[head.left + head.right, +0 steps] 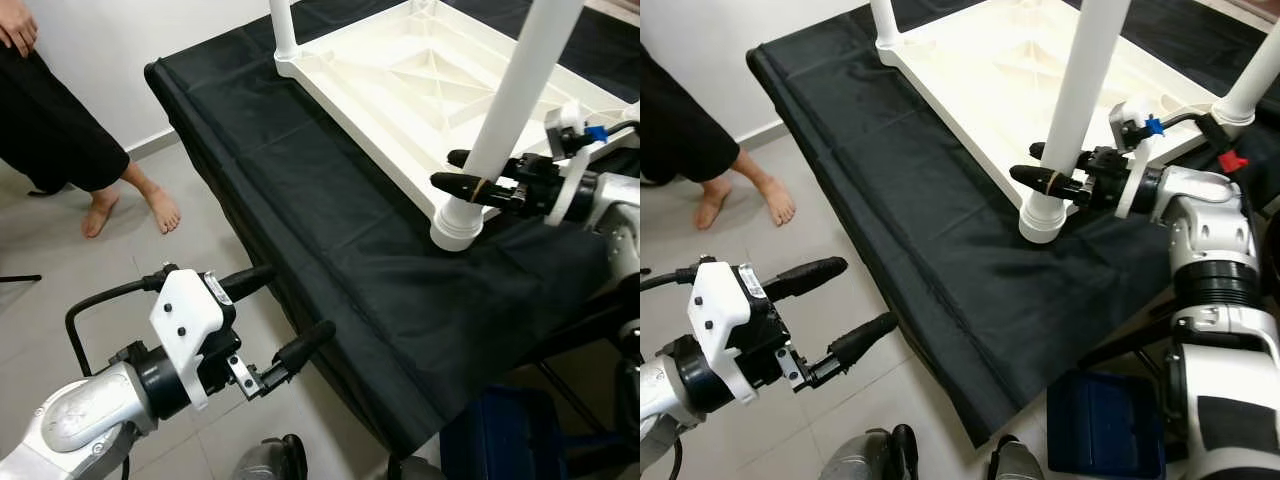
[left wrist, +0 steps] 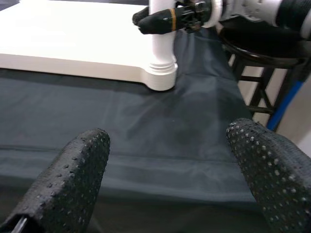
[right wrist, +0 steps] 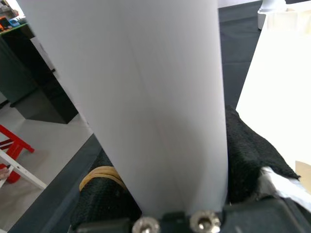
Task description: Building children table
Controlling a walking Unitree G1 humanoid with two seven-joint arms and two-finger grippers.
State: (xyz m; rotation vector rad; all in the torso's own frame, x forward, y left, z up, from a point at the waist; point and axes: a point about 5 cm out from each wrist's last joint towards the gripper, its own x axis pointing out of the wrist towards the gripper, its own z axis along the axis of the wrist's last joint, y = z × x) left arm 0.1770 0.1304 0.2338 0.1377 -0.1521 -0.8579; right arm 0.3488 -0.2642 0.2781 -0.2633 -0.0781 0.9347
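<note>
**A:** Why is the white tabletop (image 1: 400, 90) lying upside down on the black cloth (image 1: 320, 230)?

**B:** Underside up, the corner sockets face the ceiling, so a leg can be pushed straight down into each. In the left eye view it takes up the upper right of the frame, with its ribbed underside showing.

**A:** And the right gripper (image 1: 470, 172)?

**B:** Its two black fingers are clamped on the white table leg (image 1: 1080, 95), low down, just above the near corner socket (image 1: 456, 224). Gripping that close to the joint probably gives it better control of the leg while seating it. The right wrist view has the tube pressed between both pads.

**A:** Is the leg fully in?

**B:** It stands in the socket, leaning slightly, but I can't tell how deep it sits. I'd guess it is being seated or steadied.

**A:** Other legs?

**B:** One stands at the far corner (image 1: 283, 30), at the top of the frame, and another at the right edge of the right eye view (image 1: 1255, 85).

**A:** What's the left gripper (image 1: 290, 318) doing?

**B:** It hangs at lower left, short of the table's edge, fingers apart and holding nothing. It looks held in reserve.

**A:** Anyone nearby?

**B:** A person's bare feet (image 1: 130, 208) rest on the tiles at upper left, well apart from the work.
</note>
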